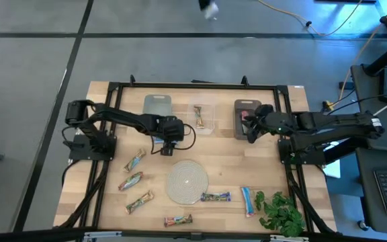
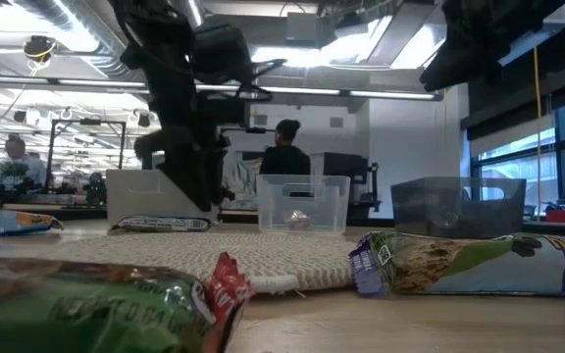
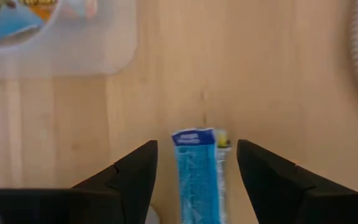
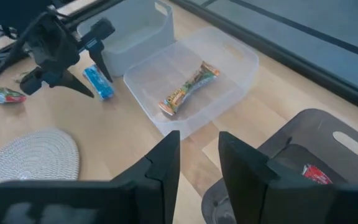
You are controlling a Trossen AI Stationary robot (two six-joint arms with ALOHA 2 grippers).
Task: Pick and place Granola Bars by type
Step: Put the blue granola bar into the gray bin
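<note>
The left end effector (image 3: 197,171) hovers released over a blue granola bar (image 3: 199,177) lying flat on the surface (image 3: 278,74), between its fingers. Recommended: descend straight, close across the bar's narrow width, and keep it centred. The bar's long axis runs parallel to the fingers, its end pointing ahead. The right end effector (image 4: 199,163), released, waits above the dark bin (image 4: 328,143).

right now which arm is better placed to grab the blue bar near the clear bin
Left. The left gripper hangs directly over the blue bar, jaws open on either side of it. The right gripper is off by the dark bin, empty.
</note>
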